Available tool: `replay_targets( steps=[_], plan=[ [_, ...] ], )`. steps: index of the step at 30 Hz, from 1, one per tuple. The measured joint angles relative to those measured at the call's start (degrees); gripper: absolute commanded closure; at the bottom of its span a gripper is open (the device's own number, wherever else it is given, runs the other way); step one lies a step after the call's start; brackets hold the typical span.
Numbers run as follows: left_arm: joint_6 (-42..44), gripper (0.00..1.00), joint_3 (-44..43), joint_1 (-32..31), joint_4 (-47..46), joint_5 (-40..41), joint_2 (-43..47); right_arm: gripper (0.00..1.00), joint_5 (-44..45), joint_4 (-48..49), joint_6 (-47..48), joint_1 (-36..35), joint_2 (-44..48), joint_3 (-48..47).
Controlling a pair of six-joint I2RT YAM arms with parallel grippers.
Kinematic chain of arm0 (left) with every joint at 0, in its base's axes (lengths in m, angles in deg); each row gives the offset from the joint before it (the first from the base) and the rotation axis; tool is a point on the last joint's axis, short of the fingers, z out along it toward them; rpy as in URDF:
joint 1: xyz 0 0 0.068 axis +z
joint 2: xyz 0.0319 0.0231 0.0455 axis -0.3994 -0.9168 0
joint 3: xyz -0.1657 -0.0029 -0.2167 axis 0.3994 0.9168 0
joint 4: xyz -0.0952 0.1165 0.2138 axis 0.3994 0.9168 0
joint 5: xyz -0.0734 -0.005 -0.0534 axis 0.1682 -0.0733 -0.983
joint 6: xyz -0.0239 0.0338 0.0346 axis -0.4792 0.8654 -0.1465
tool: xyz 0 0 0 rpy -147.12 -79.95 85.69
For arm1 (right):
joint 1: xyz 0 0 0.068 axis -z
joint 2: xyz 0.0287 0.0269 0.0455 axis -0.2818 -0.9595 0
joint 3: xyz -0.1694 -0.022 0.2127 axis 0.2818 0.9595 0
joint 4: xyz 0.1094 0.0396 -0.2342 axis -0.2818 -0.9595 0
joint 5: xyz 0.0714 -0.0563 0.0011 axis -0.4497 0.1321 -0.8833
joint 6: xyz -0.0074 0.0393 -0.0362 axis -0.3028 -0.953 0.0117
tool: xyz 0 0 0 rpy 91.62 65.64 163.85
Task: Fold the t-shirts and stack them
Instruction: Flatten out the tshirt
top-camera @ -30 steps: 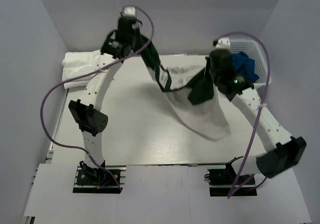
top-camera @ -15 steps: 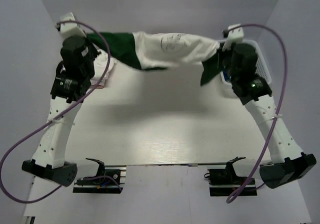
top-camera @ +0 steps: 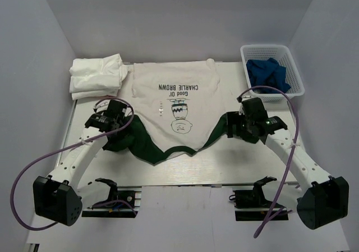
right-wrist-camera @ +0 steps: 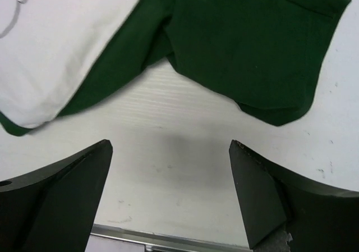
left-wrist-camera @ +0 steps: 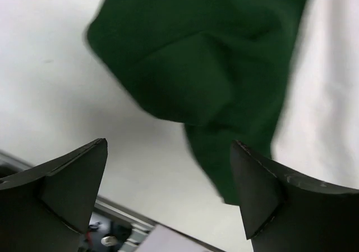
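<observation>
Across the middle of the table point(top-camera: 185, 170): printed t-shirt point(top-camera: 179, 95) lies spread flat, print up, collar toward the arms, green sleeves point(top-camera: 132, 142) fanned to either side. Folded white tees point(top-camera: 95, 77) sit stacked at the far-left corner, just beside its hem. Left gripper point(left-wrist-camera: 168, 145) and right gripper point(right-wrist-camera: 170, 144) both gape, nothing between the fingers, each near a sleeve. Cloth judged light, limp and quick to wrinkle; best pinched at a sleeve edge or shoulder seam. Basket point(top-camera: 263, 47) with blue cloth point(top-camera: 268, 72) stands far right.
</observation>
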Motion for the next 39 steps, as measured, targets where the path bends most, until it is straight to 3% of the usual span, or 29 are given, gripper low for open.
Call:
replay_targets(
  steps=[7, 13, 16, 21, 28, 31, 35, 39],
  plan=[
    [1.6, 0.0, -1.8, -1.0, -11.3, -10.1, -2.7, 0.1, -2.3, 4.4, -0.7, 0.0, -4.9, -3.2],
    [4.4, 0.0, -1.8, -1.8, -23.3, -20.5, -17.9, 0.1, -2.2, 7.6, -1.0, 0.0, -21.2, -14.4],
    [5.2, 0.0, -2.1, -2.0, -26.3, -22.8, -26.1, 0.1, -0.1, 7.4, -1.2, 0.0, -25.6, -14.4],
    [5.0, 0.0, -7.4, -2.3, -26.2, -22.6, -33.7, 0.1, 1.9, 5.2, -0.7, 0.3, -30.1, -16.1],
    [4.2, 0.0, -8.1, -2.2, -25.6, -21.9, -34.5, 0.1, -4.9, 8.2, 2.1, 0.5, -47.5, -38.5],
    [3.5, 0.0, -8.7, -2.1, -24.9, -21.6, -35.1, 0.1, -7.9, 9.8, 2.7, 0.3, -54.8, -43.6],
    [2.8, 0.0, -12.6, -2.1, -21.1, -20.4, -38.1, 0.1, -10.6, 10.4, 2.3, 0.3, -58.5, -41.8],
    [3.5, 0.0, -22.1, -2.1, -15.5, -17.2, -45.2, 0.1, -13.6, 15.3, 0.0, 0.3, -50.8, -29.5]
  ],
)
